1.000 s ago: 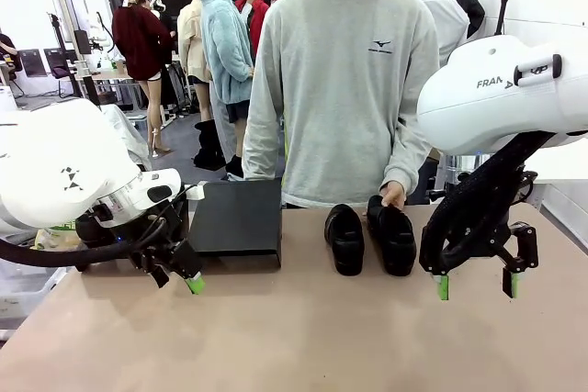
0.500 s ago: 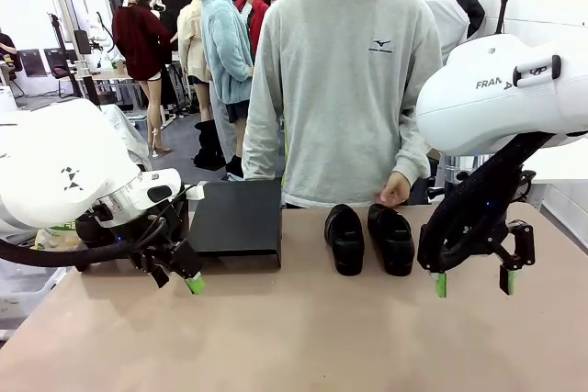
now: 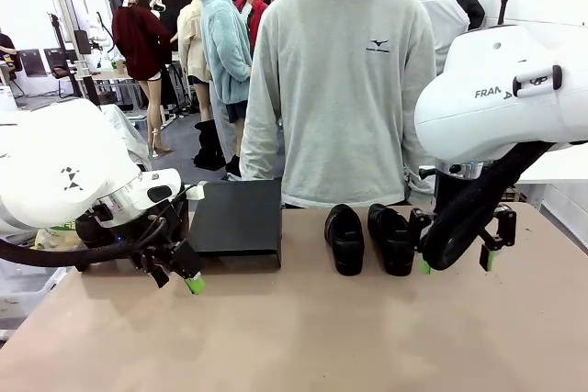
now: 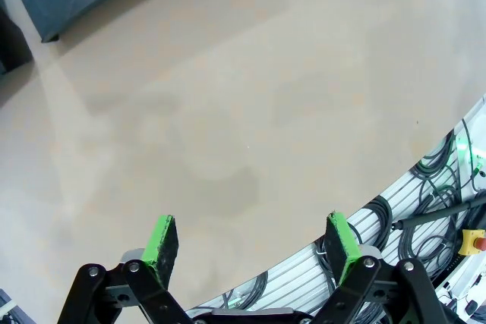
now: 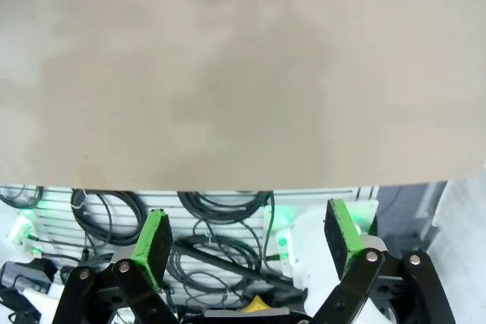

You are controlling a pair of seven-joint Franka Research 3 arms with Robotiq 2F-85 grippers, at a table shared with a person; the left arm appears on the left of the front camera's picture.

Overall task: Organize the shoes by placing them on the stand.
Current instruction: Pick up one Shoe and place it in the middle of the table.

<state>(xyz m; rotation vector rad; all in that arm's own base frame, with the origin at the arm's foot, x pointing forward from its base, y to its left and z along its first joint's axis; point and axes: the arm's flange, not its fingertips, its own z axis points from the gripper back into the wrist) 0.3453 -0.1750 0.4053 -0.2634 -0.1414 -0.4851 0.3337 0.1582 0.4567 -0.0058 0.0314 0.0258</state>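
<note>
Two black glossy leather dress shoes sit side by side near the far edge of the beige counter, toes pointing this way, the left shoe and the right shoe close together but just apart. They are directly in front of the person in the grey sweatshirt, whose hands are off the pair, so I'd say the pair is laid out for the robot to take. Just beside them, to their left, is the flat black rectangular stand, its top bare, so nothing is organised yet by my reckoning. The right fingers hang next to the outer side of the right shoe, green pads spread wide with nothing between them, and from here they look well off the surface. That arm is the nearer one, so it looks lined up to go first. The left fingers sit low over the counter by the stand's near corner, also wide and empty, perhaps waiting to receive or to guard that side. My guess for the next move is that the right fingers must come over the shoe and straddle its width. Polished leather could slip, and the carry has to pass the other shoe without knocking it
</note>
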